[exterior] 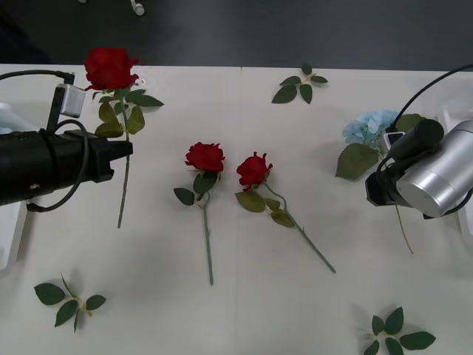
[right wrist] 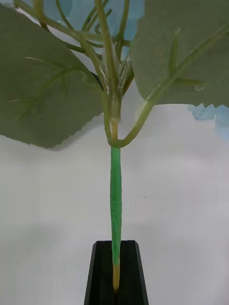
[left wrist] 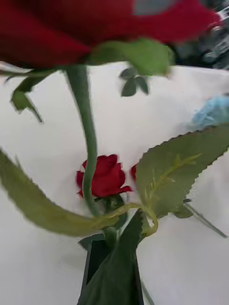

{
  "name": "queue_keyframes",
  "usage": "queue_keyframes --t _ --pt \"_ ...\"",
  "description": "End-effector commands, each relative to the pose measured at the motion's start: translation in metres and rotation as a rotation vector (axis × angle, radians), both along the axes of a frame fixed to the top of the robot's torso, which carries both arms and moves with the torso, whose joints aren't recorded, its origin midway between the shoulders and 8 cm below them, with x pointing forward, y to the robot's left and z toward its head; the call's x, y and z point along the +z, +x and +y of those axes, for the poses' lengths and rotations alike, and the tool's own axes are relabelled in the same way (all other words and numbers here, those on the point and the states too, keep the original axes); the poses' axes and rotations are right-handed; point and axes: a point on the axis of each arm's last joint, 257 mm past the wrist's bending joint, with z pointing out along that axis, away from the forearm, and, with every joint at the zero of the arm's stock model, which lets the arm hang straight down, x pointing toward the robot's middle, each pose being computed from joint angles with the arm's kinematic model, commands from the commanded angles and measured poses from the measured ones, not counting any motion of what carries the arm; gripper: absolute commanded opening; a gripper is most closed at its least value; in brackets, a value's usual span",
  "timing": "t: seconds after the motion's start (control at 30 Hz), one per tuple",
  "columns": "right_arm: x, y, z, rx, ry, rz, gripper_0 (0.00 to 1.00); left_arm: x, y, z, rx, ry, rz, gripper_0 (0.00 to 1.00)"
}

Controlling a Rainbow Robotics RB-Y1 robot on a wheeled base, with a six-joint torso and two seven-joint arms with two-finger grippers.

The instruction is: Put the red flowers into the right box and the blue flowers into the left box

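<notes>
Left gripper (left wrist: 110, 267) clamps a red flower (exterior: 111, 69) stem; right gripper (right wrist: 116, 271) clamps a blue flower (exterior: 369, 127) stem, above worktop (exterior: 236, 296).

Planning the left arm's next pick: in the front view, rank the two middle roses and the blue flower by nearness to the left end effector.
1. Left middle rose, nearest the left end effector.
2. Right middle rose, beside it.
3. Blue flower, far right.
</notes>
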Motion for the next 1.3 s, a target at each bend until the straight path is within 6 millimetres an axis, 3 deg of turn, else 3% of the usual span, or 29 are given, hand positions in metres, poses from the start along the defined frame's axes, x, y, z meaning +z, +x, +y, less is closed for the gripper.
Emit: queue_keyframes --t 0.03,0.1,0.23,0.3,0.53,0.7,0.87,0.93,1.1,1.3 --pt "0.014 0.013 -0.008 0.019 -0.038 -0.034 0.00 0.026 -0.023 -0.023 -0.156 -0.008 -0.139 0.00" --pt "0.013 0.013 -0.010 0.020 -0.044 -0.039 0.03 0.031 -0.033 -0.030 -0.213 -0.013 -0.171 0.00" --pt "0.012 0.015 -0.010 0.034 -0.046 -0.051 0.58 0.048 -0.057 -0.049 -0.356 -0.031 -0.280 0.00" --pt "0.012 0.015 -0.010 0.037 -0.047 -0.051 0.66 0.055 -0.065 -0.054 -0.399 -0.038 -0.327 0.00" --pt "0.013 0.016 -0.009 0.041 -0.050 -0.056 0.67 0.080 -0.099 -0.074 -0.573 -0.057 -0.539 0.00" --pt "0.031 0.017 0.002 0.073 -0.025 -0.079 0.67 0.094 -0.117 -0.081 -0.634 -0.092 -0.668 0.00" --pt "0.069 0.014 0.025 0.147 0.072 -0.088 0.67 0.109 -0.126 -0.090 -0.644 -0.162 -0.739 0.00" --pt "0.096 0.008 0.037 0.212 0.107 -0.093 0.67 0.114 -0.128 -0.096 -0.654 -0.184 -0.755 0.00" --pt "0.138 -0.010 0.057 0.344 0.166 -0.104 0.67 0.119 -0.133 -0.111 -0.702 -0.196 -0.767 0.00" --pt "0.161 -0.040 0.074 0.553 0.136 -0.137 0.67 0.122 -0.128 -0.129 -0.723 -0.178 -0.782 0.00"
